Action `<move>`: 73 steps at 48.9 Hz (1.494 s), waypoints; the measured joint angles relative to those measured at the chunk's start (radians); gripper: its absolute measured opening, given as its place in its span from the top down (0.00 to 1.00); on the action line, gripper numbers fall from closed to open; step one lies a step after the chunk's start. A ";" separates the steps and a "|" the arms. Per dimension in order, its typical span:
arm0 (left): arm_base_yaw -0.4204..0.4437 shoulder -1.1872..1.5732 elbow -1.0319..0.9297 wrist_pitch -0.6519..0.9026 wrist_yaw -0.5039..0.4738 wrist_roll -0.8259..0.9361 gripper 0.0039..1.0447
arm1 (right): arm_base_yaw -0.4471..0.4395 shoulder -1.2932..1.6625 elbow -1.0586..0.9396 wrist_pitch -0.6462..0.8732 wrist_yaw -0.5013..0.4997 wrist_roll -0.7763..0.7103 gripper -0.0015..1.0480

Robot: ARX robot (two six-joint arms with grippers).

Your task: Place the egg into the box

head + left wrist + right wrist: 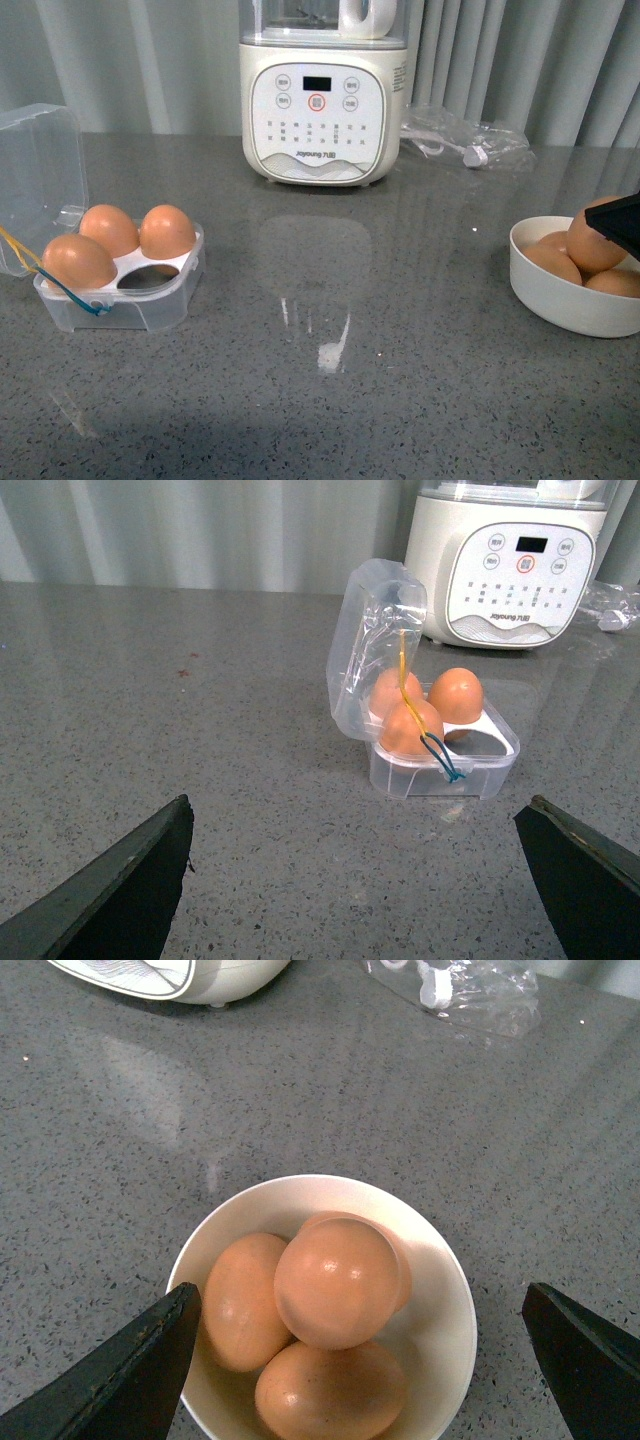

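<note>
The box (150,305) is a clear plastic carton at the left of the table, its lid (38,160) open. It holds three brown eggs (108,228), and one hole (148,279) of its white tray is empty. It also shows in the left wrist view (440,775), with yellow and blue bands across it. My left gripper (358,810) is open and empty, some way back from the box. At the right, a white bowl (445,1290) holds several brown eggs, one egg (335,1280) on top. My right gripper (360,1300) is open above the bowl, touching no egg. One of its fingers (622,222) shows by the top egg (590,245).
A cream kitchen machine (322,100) with a button panel stands at the back centre. A crumpled clear plastic bag (465,135) lies to its right. The grey speckled tabletop (330,400) stretches between box and bowl. A curtain hangs behind.
</note>
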 joint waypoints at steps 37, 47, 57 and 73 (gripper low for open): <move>0.000 0.000 0.000 0.000 0.000 0.000 0.06 | -0.007 0.154 0.031 0.120 -0.016 0.092 0.07; 0.000 0.000 0.000 0.000 0.000 0.000 0.06 | 0.001 0.185 0.058 0.121 -0.015 0.103 0.23; 0.000 0.000 0.000 0.000 0.000 0.000 0.06 | 0.006 0.198 0.061 0.138 -0.028 0.114 0.46; 0.000 0.000 0.000 0.000 0.000 0.000 0.06 | 0.021 0.156 0.060 0.147 -0.043 0.128 0.62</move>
